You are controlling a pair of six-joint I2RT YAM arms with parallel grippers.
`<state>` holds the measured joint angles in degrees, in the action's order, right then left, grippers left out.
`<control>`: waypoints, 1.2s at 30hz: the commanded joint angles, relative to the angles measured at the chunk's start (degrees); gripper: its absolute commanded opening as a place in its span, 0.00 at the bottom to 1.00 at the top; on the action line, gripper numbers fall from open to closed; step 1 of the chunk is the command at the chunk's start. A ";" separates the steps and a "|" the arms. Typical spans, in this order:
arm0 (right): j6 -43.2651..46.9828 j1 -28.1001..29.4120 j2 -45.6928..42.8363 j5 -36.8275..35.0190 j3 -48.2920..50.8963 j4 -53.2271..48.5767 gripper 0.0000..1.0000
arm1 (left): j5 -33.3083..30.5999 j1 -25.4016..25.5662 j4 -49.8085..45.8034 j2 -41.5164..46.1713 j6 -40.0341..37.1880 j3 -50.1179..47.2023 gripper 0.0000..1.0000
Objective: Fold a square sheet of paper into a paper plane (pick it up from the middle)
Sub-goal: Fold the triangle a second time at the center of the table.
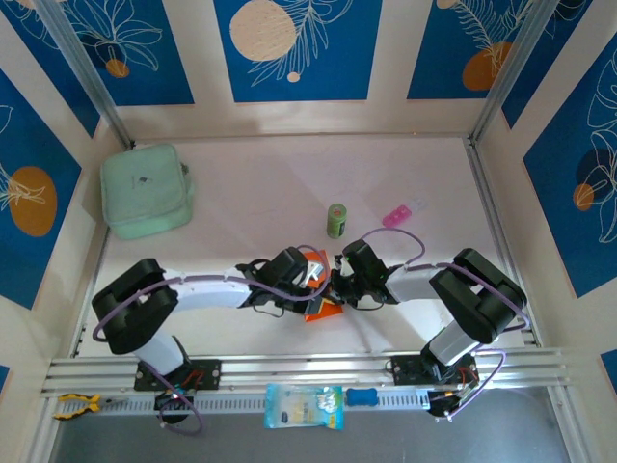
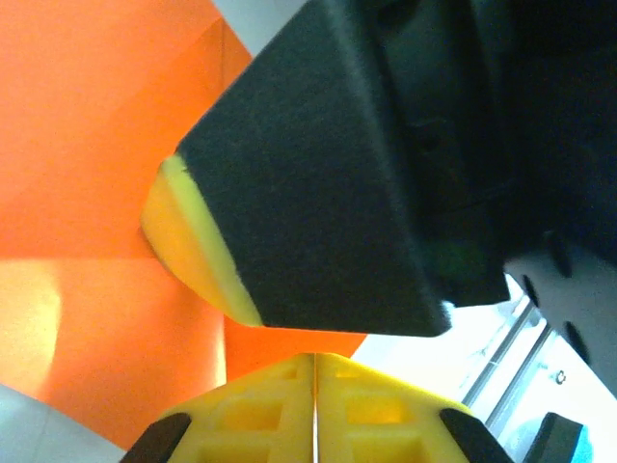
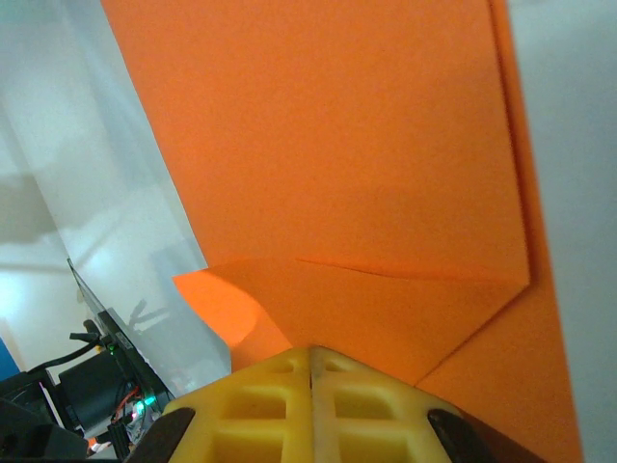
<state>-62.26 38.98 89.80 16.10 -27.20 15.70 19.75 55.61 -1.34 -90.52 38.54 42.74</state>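
Note:
The square sheet of paper (image 1: 322, 310) is bright orange and creased, lying between the two arms at the table's near middle. My left gripper (image 1: 313, 279) reaches it from the left. In the left wrist view its yellow fingertips (image 2: 314, 359) are pressed together with nothing between them. The right gripper's black finger (image 2: 318, 193) with its yellow pad presses the paper just beyond them. My right gripper (image 1: 339, 282) comes from the right. Its yellow tips (image 3: 310, 351) are shut on a folded flap of the paper (image 3: 337, 145), which shows diagonal creases.
A mint-green pouch (image 1: 147, 191) lies at the back left. A small green can (image 1: 335, 220) stands just behind the grippers, and a pink packet (image 1: 403, 212) lies to its right. A blue packet (image 1: 304, 406) rests on the front rail. Side walls close the table in.

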 commanded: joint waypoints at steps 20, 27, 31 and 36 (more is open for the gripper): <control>-0.40 -0.04 0.72 -2.56 1.80 -3.93 0.00 | 0.85 0.25 1.08 -3.78 -0.39 -2.84 0.10; -0.37 -0.21 0.82 -2.71 1.92 -4.08 0.00 | 2.46 0.26 0.39 -3.01 -0.53 -4.06 0.10; -0.34 -0.32 0.90 -2.74 1.90 -4.19 0.00 | 3.72 0.29 -0.86 -1.48 -0.75 -5.02 0.10; -0.35 -0.35 0.88 -2.82 1.95 -4.19 0.00 | 2.64 0.28 -3.63 1.20 -1.52 -6.97 0.11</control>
<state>-62.24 38.98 89.80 16.08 -27.20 15.68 21.19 55.64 -0.23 -91.05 38.48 37.65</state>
